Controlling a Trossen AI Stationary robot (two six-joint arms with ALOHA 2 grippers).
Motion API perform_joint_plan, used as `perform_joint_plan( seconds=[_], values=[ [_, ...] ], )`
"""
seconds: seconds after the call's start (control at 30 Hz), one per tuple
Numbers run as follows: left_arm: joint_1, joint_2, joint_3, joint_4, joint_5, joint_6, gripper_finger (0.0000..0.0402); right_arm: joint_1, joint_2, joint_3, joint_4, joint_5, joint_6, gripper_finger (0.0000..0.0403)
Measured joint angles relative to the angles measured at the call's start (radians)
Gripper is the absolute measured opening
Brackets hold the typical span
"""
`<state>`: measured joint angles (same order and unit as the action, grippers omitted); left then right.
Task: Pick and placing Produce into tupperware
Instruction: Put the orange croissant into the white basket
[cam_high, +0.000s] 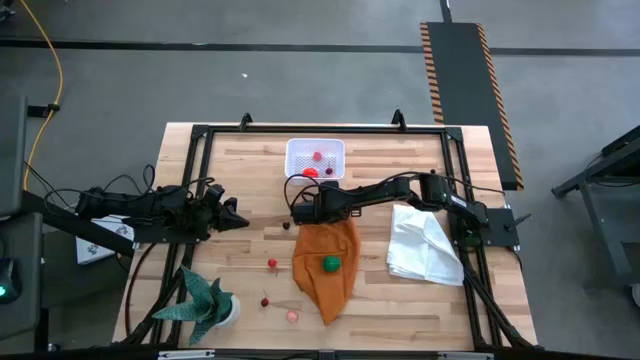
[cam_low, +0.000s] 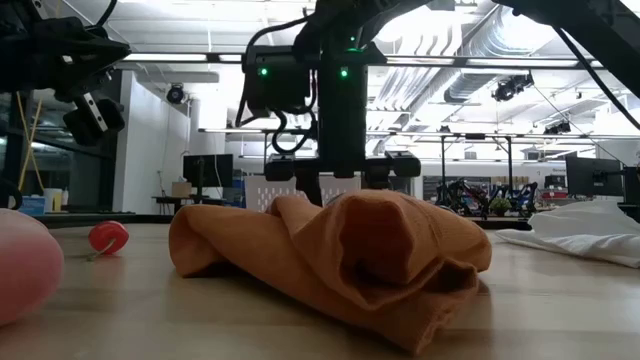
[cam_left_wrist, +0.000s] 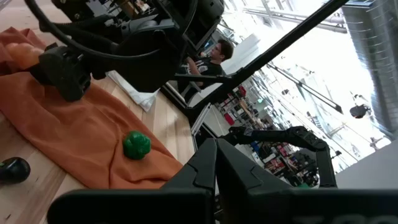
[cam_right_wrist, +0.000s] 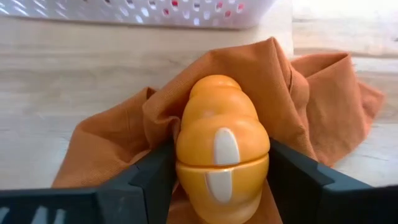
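My right gripper stands at the far end of the crumpled orange cloth, pointing steeply down, its fingers on either side of an orange lobed toy produce. The white tupperware sits just beyond it on the table with a few red pieces inside. A green piece lies on the cloth. A red piece, a dark one, a cherry and a pink one lie on the wood. My left gripper waits shut at the table's left, pointing level. My right gripper has the orange toy's two opposite sides between its two fingers, which come from above, slanting down. The toy lies with its underside on the orange cloth, and its length runs along the fingers toward the tupperware.
A crumpled white cloth lies at the right of the table. A green spiky potted plant stands at the near left corner. Bare wood shows between the orange cloth and my left gripper.
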<state>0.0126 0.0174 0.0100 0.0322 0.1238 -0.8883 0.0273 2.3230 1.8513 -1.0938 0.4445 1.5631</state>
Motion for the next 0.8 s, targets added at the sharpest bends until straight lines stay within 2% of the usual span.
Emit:
perform_joint_plan(
  seconds=[0.43, 0.8],
  values=[
    [0.000, 0.000, 0.000, 0.000, 0.000, -0.007, 0.0001, 0.023, 0.000, 0.066, -0.102, 0.008, 0.008, 0.0205],
    [0.000, 0.000, 0.000, 0.000, 0.000, -0.007, 0.0001, 0.040, 0.000, 0.067, -0.114, 0.011, 0.034, 0.0213]
  ],
)
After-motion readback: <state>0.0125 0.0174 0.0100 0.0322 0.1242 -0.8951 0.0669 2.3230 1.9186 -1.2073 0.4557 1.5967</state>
